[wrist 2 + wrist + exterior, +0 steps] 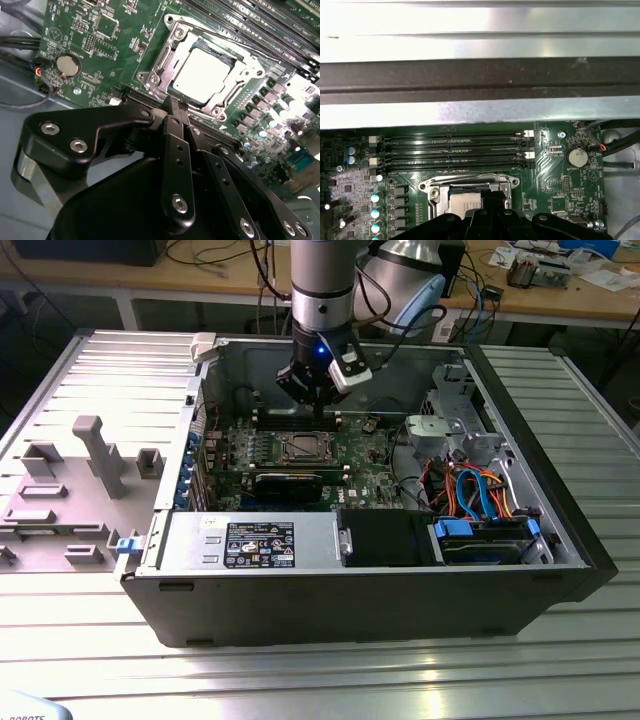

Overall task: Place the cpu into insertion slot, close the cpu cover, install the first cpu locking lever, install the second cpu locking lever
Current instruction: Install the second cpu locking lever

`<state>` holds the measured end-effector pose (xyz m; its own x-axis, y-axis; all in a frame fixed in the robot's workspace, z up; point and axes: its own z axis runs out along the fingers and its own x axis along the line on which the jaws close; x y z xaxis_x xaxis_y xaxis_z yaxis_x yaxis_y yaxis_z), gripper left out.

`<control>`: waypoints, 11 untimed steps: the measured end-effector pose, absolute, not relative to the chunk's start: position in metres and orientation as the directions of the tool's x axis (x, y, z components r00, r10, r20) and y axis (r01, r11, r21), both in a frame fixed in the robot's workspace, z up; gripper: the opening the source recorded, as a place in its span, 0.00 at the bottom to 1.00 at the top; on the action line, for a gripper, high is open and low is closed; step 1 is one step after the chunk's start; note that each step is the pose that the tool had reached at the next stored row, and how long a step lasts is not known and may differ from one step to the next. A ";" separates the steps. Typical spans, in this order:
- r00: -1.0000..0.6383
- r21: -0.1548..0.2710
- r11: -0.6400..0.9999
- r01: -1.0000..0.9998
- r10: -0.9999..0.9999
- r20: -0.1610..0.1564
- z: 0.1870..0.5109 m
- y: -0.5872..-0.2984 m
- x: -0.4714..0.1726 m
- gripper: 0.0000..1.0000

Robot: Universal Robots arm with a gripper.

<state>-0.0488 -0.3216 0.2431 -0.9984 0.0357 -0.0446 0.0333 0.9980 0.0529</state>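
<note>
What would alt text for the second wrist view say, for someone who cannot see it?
A black gripper, fingers closed together, hangs beside a green motherboard's insertion slot. The silver cpu already sits inside, with the shiny cpu cover framing it. A round coin battery lies nearby.

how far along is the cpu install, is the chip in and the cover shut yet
Done, by the look of it: the flat silver-grey square cpu lies in the silver-rimmed insertion slot, and the thin shiny metal cpu cover lies flat around it. In hand: the black gripper, fingers together and holding nothing, hovers at the socket's edge. Left: I cannot tell whether the locking levers are latched.
</note>
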 end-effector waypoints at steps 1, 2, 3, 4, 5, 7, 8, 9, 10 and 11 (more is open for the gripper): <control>-0.998 0.053 0.998 0.033 0.036 -0.045 0.243 -0.322 -0.049 0.11; -0.998 0.053 0.998 0.033 0.035 -0.045 0.243 -0.322 -0.049 0.11; -0.998 0.053 0.998 0.033 0.036 -0.045 0.243 -0.323 -0.049 0.11; -0.998 0.053 0.998 0.033 0.036 -0.045 0.243 -0.323 -0.049 0.11; -0.998 0.053 0.998 0.033 0.036 -0.045 0.243 -0.324 -0.049 0.11; -0.998 0.050 0.998 0.033 0.036 -0.045 0.243 -0.325 -0.049 0.11; -0.998 0.049 0.998 0.033 0.036 -0.045 0.243 -0.325 -0.049 0.11; -0.998 0.048 0.998 0.033 0.035 -0.045 0.243 -0.326 -0.049 0.11; -0.998 0.048 0.998 0.033 0.036 -0.045 0.243 -0.327 -0.049 0.11; -0.998 0.048 0.998 0.033 0.036 -0.045 0.243 -0.329 -0.049 0.11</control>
